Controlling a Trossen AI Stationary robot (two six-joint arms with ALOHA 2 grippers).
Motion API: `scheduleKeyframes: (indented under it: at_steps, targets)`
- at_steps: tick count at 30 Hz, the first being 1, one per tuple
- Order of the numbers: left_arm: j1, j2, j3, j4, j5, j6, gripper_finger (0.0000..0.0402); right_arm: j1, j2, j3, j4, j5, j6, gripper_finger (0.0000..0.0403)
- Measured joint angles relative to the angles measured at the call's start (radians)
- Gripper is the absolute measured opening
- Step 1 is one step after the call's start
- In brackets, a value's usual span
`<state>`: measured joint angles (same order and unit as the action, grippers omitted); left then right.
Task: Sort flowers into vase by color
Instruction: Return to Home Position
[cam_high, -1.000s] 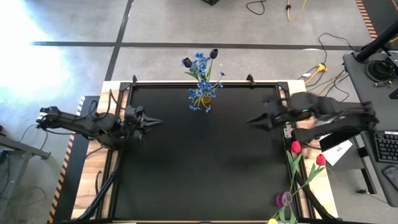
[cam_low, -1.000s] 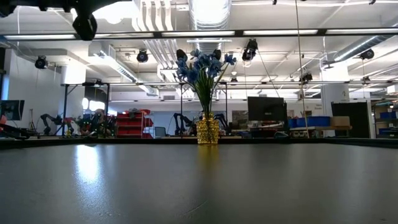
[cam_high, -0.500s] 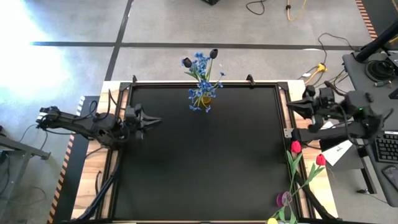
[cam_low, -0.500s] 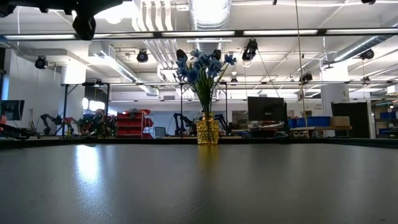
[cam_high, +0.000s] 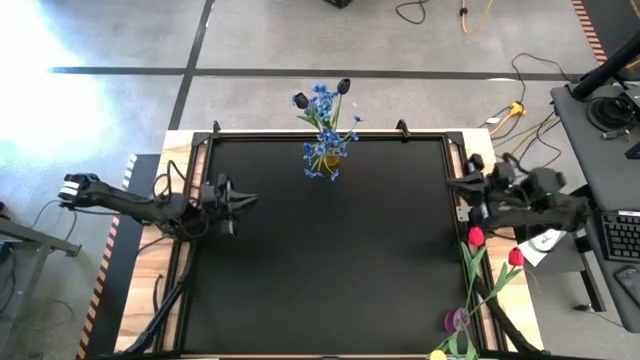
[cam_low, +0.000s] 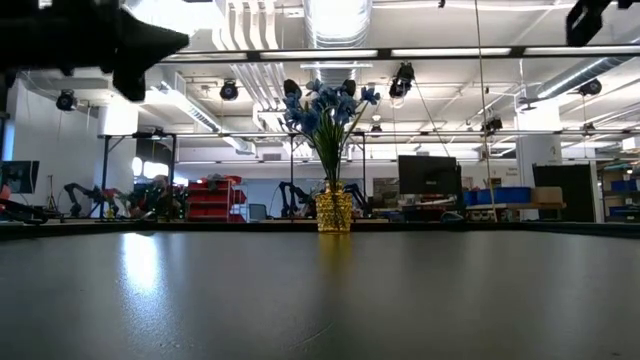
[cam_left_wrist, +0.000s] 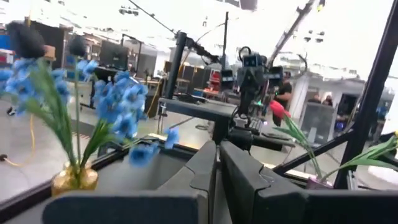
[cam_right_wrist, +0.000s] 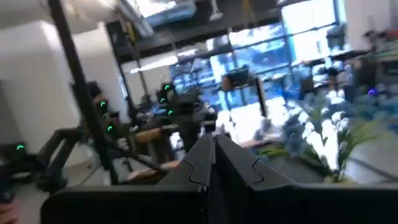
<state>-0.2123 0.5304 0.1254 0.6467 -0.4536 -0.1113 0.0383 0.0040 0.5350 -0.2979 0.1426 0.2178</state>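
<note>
Both arms are at the sides of the black table (cam_high: 330, 260), the right one moving, a pose that suits the end of a sorting job. The left gripper (cam_high: 243, 197) is hovering at nine o'clock and the right gripper (cam_high: 450, 184) at three o'clock, each pointing inward across the top. In both wrist views the fingers are pressing together with nothing between them, apparently because no stem is left to carry. The flowers are standing in two groups. At twelve o'clock, on the far edge, a gold vase (cam_high: 328, 157) is holding the blue sprigs (cam_high: 322, 100) and the dark tulips (cam_high: 343, 86). Down by the five o'clock corner, a purple vase (cam_high: 458, 320) is holding the red tulips (cam_high: 476, 236), which are leaning out toward three o'clock, and a yellow tulip (cam_high: 438, 355) drooping toward six. The vases are well apart, likely to keep the cool and warm colours separate, and no loose flower is showing on the table.
</note>
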Motion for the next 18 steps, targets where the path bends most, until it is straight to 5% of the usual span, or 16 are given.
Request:
scheduleKeyframes:
  at_steps: [4,12,18]
  targets:
    - [0.001,-0.003,-0.115,0.146,-0.005,-0.012,0.0010,0.000,0.062,-0.116,0.210,-0.053,-0.035,0.0013]
    - [0.003,0.015,-0.038,-0.151,-0.032,0.034,0.0010,0.000,0.116,-0.395,0.669,-0.053,-0.088,0.0013]
    - [0.003,0.018,-0.037,-0.151,0.039,0.077,0.0010,-0.002,0.115,-0.522,0.693,-0.035,0.022,0.0013]
